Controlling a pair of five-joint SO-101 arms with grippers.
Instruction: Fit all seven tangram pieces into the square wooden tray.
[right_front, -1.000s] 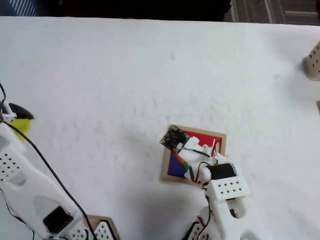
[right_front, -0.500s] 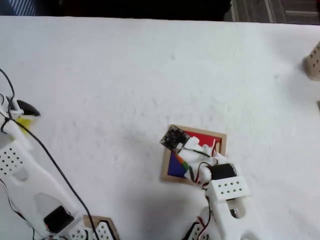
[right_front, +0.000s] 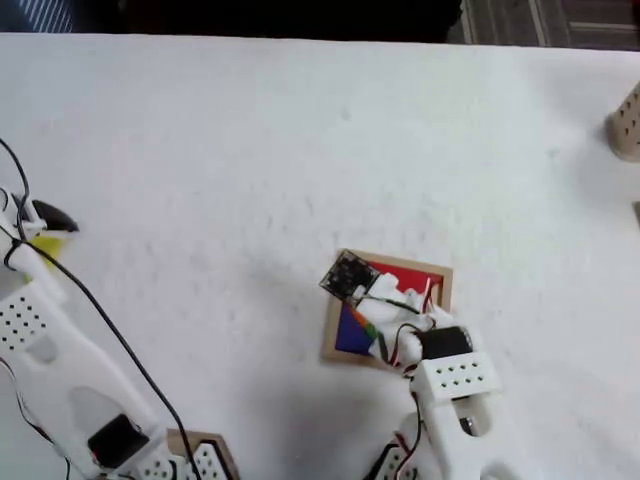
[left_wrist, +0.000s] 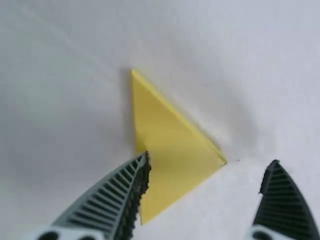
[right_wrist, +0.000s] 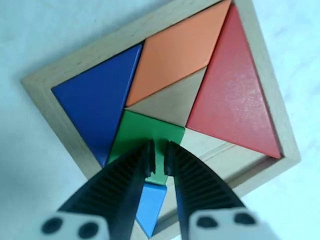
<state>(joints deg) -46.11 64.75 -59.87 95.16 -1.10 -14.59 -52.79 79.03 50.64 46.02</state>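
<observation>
The yellow triangle lies flat on the white table, and in the high view the yellow triangle is at the far left. My left gripper is open just above it, one finger over its edge, the other beside its corner. The square wooden tray holds a large blue triangle, an orange parallelogram, a red triangle, a wood-coloured triangle, a green square and a small blue triangle. My right gripper is shut over the green square. A bare strip of tray floor shows below the red triangle.
The tray sits right of the table's middle, under the right arm. A beige perforated post stands at the right edge. Another wooden frame lies by the left arm's base. Wide open cloth lies between the two arms.
The left gripper has shifted slightly up and right over the yellow triangle. The right arm and the tray have not moved.
</observation>
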